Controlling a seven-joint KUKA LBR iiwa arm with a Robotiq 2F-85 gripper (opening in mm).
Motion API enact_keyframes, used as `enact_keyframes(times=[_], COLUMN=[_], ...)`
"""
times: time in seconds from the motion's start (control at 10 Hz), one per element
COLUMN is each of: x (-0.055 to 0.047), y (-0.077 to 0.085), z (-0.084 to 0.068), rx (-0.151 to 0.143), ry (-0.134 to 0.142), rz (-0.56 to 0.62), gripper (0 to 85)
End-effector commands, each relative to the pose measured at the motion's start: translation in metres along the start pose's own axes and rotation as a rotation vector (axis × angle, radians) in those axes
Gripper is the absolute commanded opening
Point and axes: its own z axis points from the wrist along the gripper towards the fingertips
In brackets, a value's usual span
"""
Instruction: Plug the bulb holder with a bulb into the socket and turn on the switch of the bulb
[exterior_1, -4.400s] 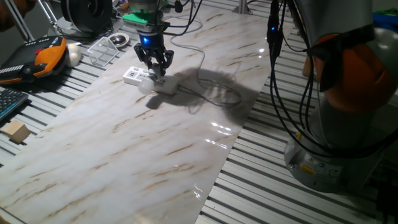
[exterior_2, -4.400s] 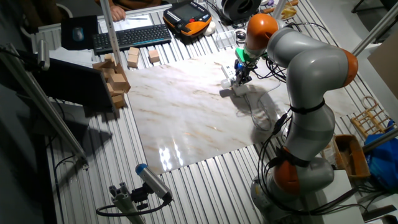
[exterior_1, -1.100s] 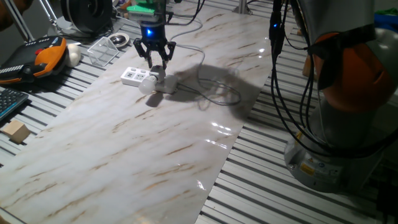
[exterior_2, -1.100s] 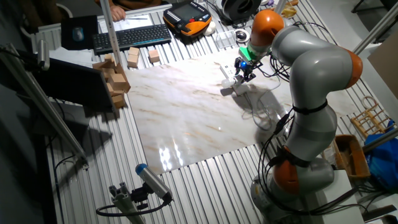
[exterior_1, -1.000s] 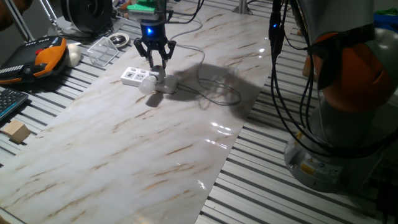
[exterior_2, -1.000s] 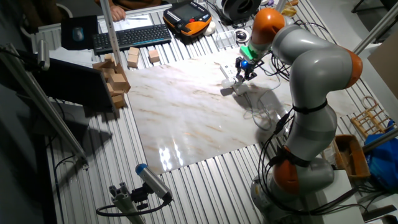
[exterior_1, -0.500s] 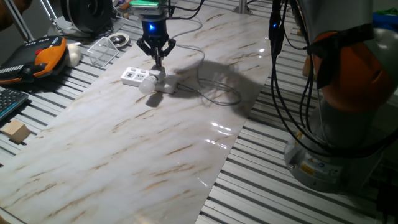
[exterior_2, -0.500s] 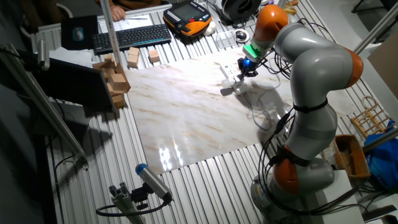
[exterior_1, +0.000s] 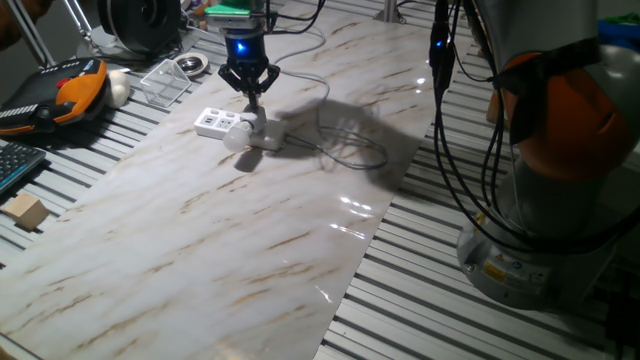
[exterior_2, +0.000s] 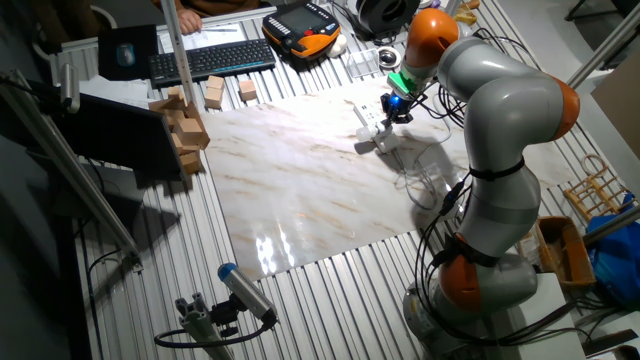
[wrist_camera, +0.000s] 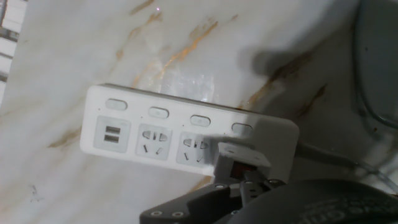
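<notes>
On the marble table (exterior_1: 300, 230), the socket (exterior_1: 222, 125) runs left to right, the bulb holder (exterior_1: 254, 127) plugged in near its cable end, the bulb (exterior_1: 237, 139) unlit. My gripper (exterior_1: 250, 95), fingers pinched shut and empty, hangs directly above the holder.

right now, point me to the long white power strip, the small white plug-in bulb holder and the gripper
long white power strip (wrist_camera: 127, 134), hand view, its flat top face by the outlets
small white plug-in bulb holder (wrist_camera: 239, 160), hand view, its white body plugged into the strip
gripper (exterior_1: 251, 87), one fixed view, between the fingertips
</notes>
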Motion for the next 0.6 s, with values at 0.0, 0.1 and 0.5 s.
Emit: enact_keyframes(times=[0.0, 0.1, 0.5], x=[-0.0007, -0.0018, -0.0027], y=[-0.0002, -0.0011, -0.0029], z=[0.0009, 0.0018, 0.005], rx=[-0.001, -0.002, -0.003], ry=[0.001, 0.004, 0.008], rz=[0.0, -0.002, -0.005], gripper=[0.0, 0.0, 0.0])
